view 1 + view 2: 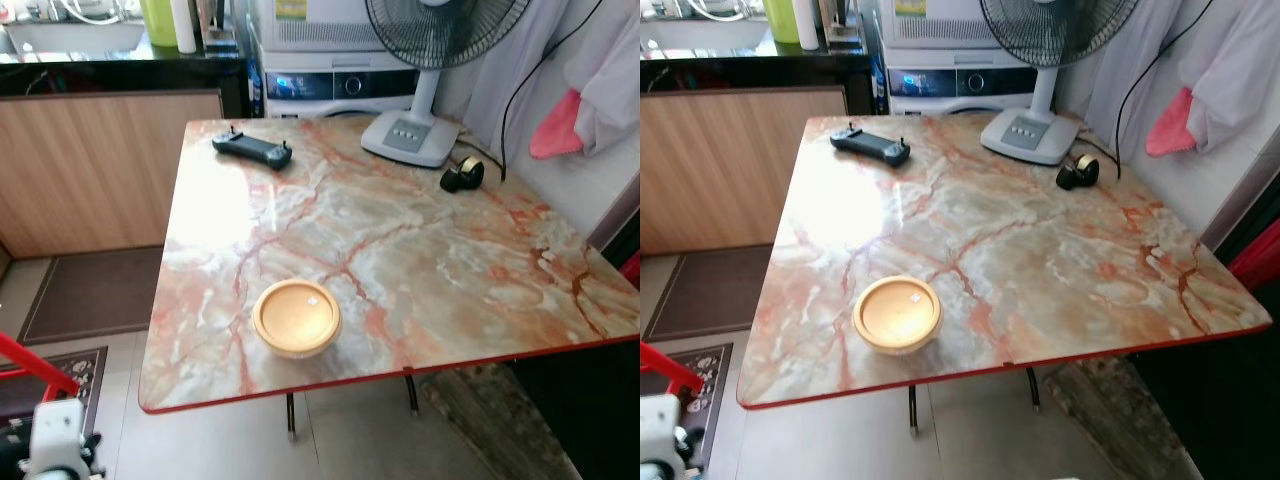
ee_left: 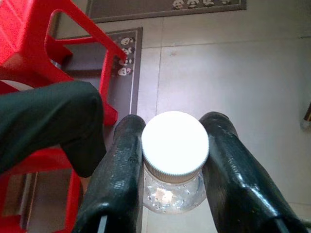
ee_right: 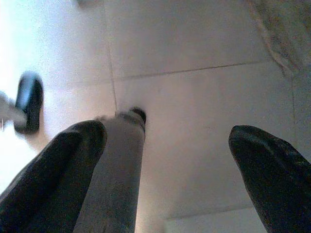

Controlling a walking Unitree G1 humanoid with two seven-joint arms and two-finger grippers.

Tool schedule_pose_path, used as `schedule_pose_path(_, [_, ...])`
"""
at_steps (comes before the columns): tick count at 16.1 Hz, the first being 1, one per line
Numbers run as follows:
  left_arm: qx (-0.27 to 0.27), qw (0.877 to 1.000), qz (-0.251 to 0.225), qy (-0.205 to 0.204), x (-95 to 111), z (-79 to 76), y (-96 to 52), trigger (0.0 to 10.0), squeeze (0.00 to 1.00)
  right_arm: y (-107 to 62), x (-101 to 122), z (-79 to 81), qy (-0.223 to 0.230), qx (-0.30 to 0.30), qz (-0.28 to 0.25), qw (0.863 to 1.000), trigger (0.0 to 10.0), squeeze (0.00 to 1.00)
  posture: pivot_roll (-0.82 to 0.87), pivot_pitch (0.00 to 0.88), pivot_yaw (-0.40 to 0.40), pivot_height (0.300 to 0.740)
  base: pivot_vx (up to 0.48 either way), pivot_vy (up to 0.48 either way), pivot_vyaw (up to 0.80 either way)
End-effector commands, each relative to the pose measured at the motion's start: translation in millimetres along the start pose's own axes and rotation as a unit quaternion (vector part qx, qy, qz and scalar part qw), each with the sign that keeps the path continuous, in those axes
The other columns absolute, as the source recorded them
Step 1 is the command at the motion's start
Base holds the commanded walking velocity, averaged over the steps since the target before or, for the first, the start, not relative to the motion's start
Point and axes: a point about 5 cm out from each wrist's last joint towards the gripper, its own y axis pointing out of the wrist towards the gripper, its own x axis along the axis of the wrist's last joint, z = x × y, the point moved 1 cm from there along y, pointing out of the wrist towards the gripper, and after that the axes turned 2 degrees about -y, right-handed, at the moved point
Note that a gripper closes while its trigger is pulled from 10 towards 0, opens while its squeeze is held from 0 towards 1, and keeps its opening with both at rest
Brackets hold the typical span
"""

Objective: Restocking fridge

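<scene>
Left end effector clamped on clear white-capped plastic bottle (carried low for the fridge, likely), right end effector spread empty, round wooden bowl at six o'clock on marble tabletop.

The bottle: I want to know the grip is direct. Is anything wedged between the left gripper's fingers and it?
Nothing visible is. In the left wrist view the left gripper has its black fingers pressed straight against the bottle just under its white cap, one on each side, above the tiled floor.
</scene>
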Motion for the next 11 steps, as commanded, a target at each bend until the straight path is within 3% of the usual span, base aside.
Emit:
schedule_pose_path(1, [-0.018,1.0,0.022,0.009,-23,-11.8,1.1,10.0,0.0,-0.3,-2,0.5,0.026,-0.009,-0.007,1.0,10.0,0.0,0.18,0.0,-0.038,0.74,0.0,0.0,0.0])
schedule_pose_path(2, [-0.024,0.999,0.029,0.01,-32,-15.6,2.0,10.0,0.0,-0.4,-2,0.9,0.03,-0.014,-0.011,0.999,10.0,0.0,0.18,0.0,-0.033,0.74,0.0,0.0,0.0])
schedule_pose_path(4, [-0.035,0.997,0.073,0.017,-63,-27.3,3.4,10.0,0.0,-0.8,-4,1.5,0.091,-0.039,-0.024,0.995,10.0,0.0,0.17,0.0,-0.019,0.74,0.0,0.0,0.0])
schedule_pose_path(5, [-0.042,0.994,0.093,0.022,-73,-32.4,1.9,10.0,0.0,-0.9,-5,2.0,0.098,-0.043,-0.024,0.994,10.0,0.0,0.16,0.0,-0.015,0.74,0.0,0.0,0.0])
schedule_pose_path(7, [-0.055,0.992,0.116,0.012,-86,-41.8,-0.7,10.0,0.0,-1.1,-6,2.3,0.093,-0.042,-0.023,0.994,10.0,0.0,0.16,0.0,-0.019,0.74,0.0,0.0,0.0])
schedule_pose_path(11, [-0.077,0.984,0.156,0.04,-107,-56.8,-6.1,10.0,0.0,-1.6,-8,0.7,0.08,-0.04,-0.015,0.996,10.0,0.0,0.14,0.0,-0.029,0.74,0.0,0.0,0.0])
